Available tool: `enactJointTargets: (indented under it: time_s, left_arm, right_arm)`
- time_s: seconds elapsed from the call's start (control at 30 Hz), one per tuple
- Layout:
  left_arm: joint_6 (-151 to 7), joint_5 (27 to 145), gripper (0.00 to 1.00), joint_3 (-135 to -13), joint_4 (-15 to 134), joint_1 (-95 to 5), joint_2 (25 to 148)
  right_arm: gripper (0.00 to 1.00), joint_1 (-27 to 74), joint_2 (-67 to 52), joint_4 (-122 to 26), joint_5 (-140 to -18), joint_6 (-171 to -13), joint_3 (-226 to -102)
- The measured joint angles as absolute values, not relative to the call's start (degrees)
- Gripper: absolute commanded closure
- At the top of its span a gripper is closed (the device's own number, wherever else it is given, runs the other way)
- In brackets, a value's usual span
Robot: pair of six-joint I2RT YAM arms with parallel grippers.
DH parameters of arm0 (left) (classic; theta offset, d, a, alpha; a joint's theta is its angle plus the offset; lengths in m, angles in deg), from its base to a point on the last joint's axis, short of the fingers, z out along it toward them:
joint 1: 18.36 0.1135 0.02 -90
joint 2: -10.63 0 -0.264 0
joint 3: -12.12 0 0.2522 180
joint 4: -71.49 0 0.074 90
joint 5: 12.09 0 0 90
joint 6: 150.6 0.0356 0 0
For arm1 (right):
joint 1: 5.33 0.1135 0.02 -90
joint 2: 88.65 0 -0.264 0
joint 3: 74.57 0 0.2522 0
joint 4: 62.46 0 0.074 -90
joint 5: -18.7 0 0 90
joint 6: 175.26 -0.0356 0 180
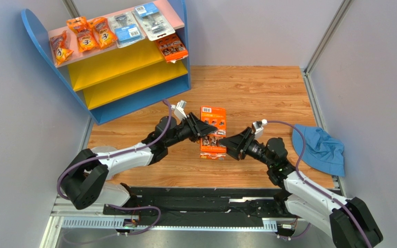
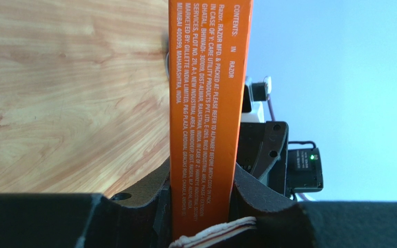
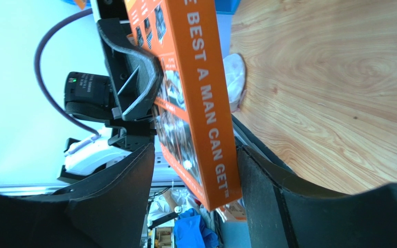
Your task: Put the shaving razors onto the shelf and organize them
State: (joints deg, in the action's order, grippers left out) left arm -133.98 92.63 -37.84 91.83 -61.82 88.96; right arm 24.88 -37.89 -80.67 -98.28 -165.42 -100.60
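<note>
Wood tabletop (image 1: pixel 257 88), orange card (image 1: pixel 212 132) (clamped) above

Left arm (image 1: pixel 128 155): we had it stretched forward toward the middle.
Left fingers (image 2: pixel 151 188): we had them clamped on both faces of the orange pack (image 2: pixel 206 129).
Right arm (image 1: pixel 301 186): we had it bent inward, wrist pointing left.
Right fingers (image 3: pixel 128 206): we held them apart, straddling the pack.

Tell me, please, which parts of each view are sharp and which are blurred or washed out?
Top view: even light, sharp throughout. Left wrist view: the pack's print is crisp, the near fingers dark and blurred. Right wrist view: the lettering is sharp, the wall at left washed out.
</note>
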Motion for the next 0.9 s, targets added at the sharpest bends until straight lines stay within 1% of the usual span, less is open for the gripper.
enactJointTargets:
  time_s: [0.2,0.3,0.33,0.37,0.47,0.7,0.8,0.83,0.9]
  left_arm:
    - [-134.68,89.54,1.0,-37.58,94.06,-61.82,86.6]
    - [-135.1,89.02,1.0,-37.89,95.18,-61.82,86.84]
    - [-135.27,88.82,1.0,-38.02,95.64,-61.82,87.08]
    - [-135.51,88.54,1.0,-38.17,96.31,-61.82,87.38]
    - [-136.54,87.84,1.0,-38.87,98.13,-61.82,88.5]
    - [-137.94,87.84,1.0,-39.83,100.86,-61.76,90.79]
    - [-138.05,89.33,1.0,-40.55,100.99,-61.74,91.58]
    - [-138.05,90.09,1.0,-41.14,101.08,-61.74,92.06]
    - [-138.07,91.99,1.0,-42.48,101.27,-61.74,93.09]
  right_arm:
    - [0.32,25.52,-41.91,-83.95,-96.03,-167.45,-99.71]
    - [0.24,26.04,-43.03,-87.18,-94.5,-169.29,-97.5]
    - [0.2,26.63,-43.72,-88.1,-93.83,-170.27,-96.25]
    - [0.18,27.42,-44.36,-88.58,-92.89,-170.91,-95.4]
    - [0.15,30.06,-46.74,-88.54,-90.42,-171.56,-94.48]
    - [0.19,34.39,-49.58,-88.87,-85.76,-170.93,-94.48]
    - [0.23,34.41,-47.77,-89.33,-84.95,-170.8,-94.48]
    - [0.27,34.41,-46.98,-89.7,-84.78,-170.73,-94.5]
    - [0.3,34.41,-45.41,-89.96,-84.65,-170.56,-94.63]
